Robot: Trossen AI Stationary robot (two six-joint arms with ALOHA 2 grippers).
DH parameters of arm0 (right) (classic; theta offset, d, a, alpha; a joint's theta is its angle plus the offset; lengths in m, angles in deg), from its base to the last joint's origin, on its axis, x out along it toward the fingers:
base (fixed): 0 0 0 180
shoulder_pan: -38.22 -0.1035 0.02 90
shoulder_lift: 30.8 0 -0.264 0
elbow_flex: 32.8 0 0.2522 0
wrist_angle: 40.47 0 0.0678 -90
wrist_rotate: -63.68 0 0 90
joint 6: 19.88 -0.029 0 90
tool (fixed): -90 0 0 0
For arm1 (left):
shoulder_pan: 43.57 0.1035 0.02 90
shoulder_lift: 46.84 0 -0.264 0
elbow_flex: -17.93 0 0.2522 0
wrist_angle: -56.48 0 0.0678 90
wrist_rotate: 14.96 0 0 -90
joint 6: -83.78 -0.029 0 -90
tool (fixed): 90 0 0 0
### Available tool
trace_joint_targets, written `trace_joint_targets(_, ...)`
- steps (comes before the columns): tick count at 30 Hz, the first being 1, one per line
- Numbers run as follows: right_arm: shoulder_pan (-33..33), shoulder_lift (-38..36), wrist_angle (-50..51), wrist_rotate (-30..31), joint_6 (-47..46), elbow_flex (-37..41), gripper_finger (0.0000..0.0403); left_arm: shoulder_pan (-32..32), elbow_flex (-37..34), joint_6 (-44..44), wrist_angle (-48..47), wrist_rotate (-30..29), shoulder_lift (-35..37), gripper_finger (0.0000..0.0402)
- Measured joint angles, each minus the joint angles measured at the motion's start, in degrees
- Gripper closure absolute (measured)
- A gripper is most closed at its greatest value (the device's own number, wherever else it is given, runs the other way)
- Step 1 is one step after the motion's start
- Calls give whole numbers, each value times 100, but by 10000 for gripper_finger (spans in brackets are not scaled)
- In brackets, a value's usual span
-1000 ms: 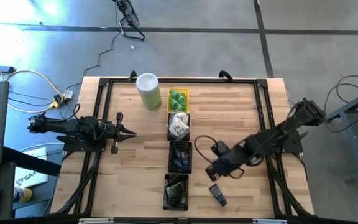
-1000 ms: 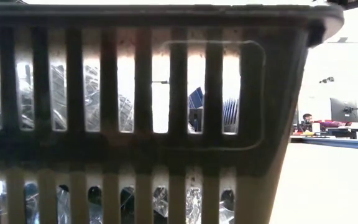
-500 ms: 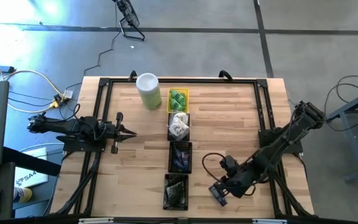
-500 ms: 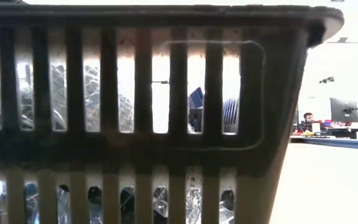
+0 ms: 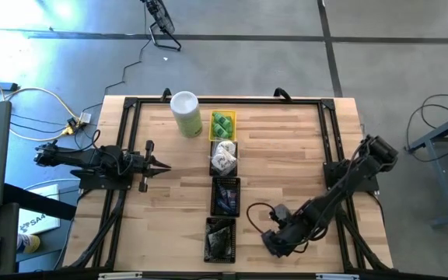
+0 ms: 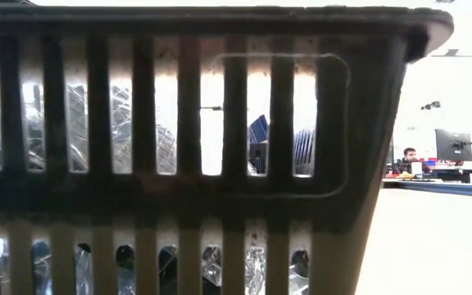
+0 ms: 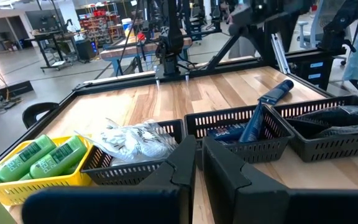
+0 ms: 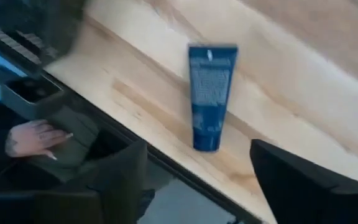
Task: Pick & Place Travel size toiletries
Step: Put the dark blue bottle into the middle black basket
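Note:
A dark blue tube point(image 8: 211, 87) lies flat on the wooden table close to its near edge, to the right of the tray row. My right gripper point(image 8: 197, 155) hangs above it, pointing steeply down and open, one finger on either side of the tube's end without touching it. In the high view this gripper point(image 5: 273, 242) covers the tube. My left gripper point(image 5: 162, 165) waits shut at the table's left side, pointing level toward the trays. Green bottles point(image 5: 222, 124) fill a yellow tray, and white wrapped pieces point(image 5: 224, 158) and dark packets point(image 5: 225, 196) fill black trays.
A tall pale-green canister point(image 5: 186, 113) stands at the far side, left of the yellow tray. The last black tray point(image 5: 220, 239) sits near the front edge, and its slotted wall point(image 6: 179, 164) fills the low view. A person's hand point(image 8: 36, 138) rests just beyond the table's near edge.
My right gripper has travelled from beside the third tray toward the table's near edge and downward, ending over the blue tube. The tube has stayed where it was.

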Motion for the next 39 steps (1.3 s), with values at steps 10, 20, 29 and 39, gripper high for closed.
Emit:
trace_joint_targets(10,-154,632,-329,-237,-236,0,106,0,0,0,0,0,0,378)
trace_joint_targets(20,-275,1223,-742,-293,-246,0,133,1,0,0,0,0,0,378)
trace_joint_targets(29,-297,1433,-743,-386,-246,0,138,-2,0,0,0,0,2,378)
trace_joint_targets(39,-386,1471,-802,-188,-246,0,138,0,0,0,0,2,1,378)
